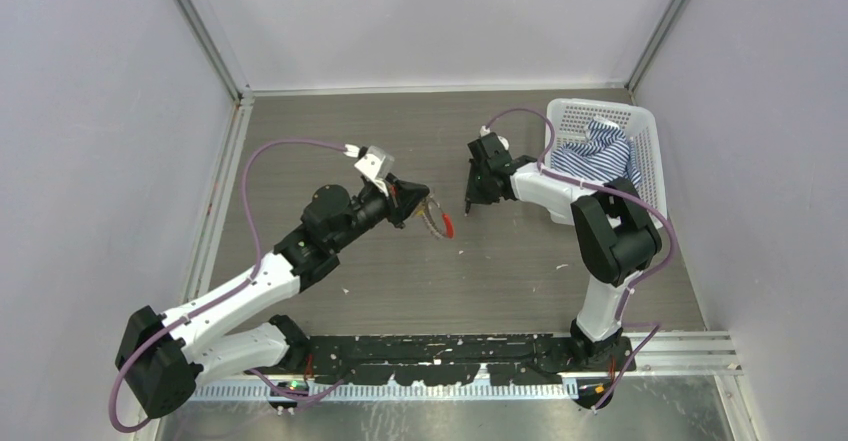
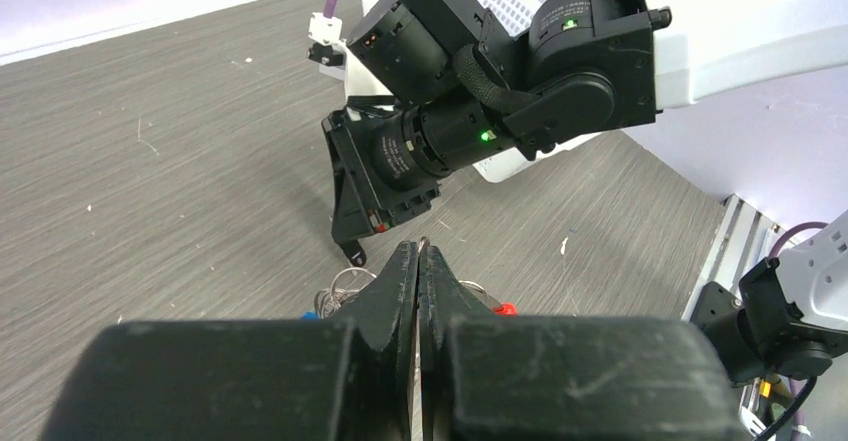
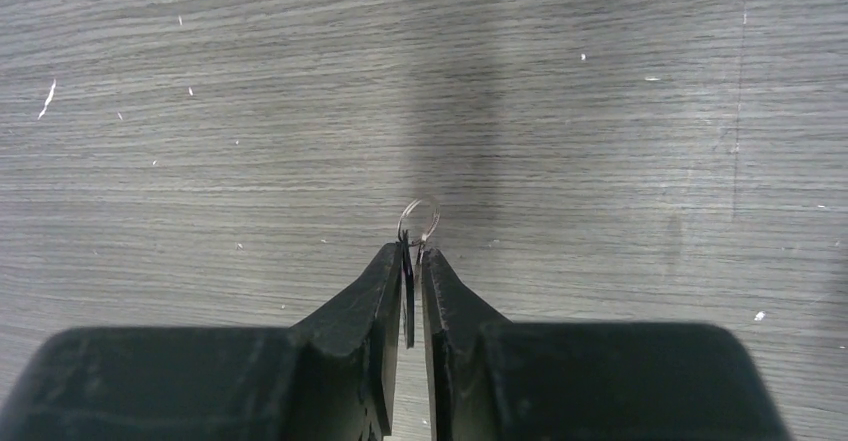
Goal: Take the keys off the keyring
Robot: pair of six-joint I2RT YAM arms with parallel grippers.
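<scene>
Two grippers, top view: left gripper (image 1: 425, 204) clamped on keyring (image 1: 440, 221) mid-table; right gripper (image 1: 470, 201) just right of it.
Basket (image 1: 565, 121), far right: striped cloth (image 1: 597, 153) inside.
Left wrist: fingers (image 2: 395, 291) pressed together, keyring beneath.
Right wrist: fingers (image 3: 370, 301) a slit apart, thin dark key (image 3: 408, 311) between; grip unclear.
</scene>
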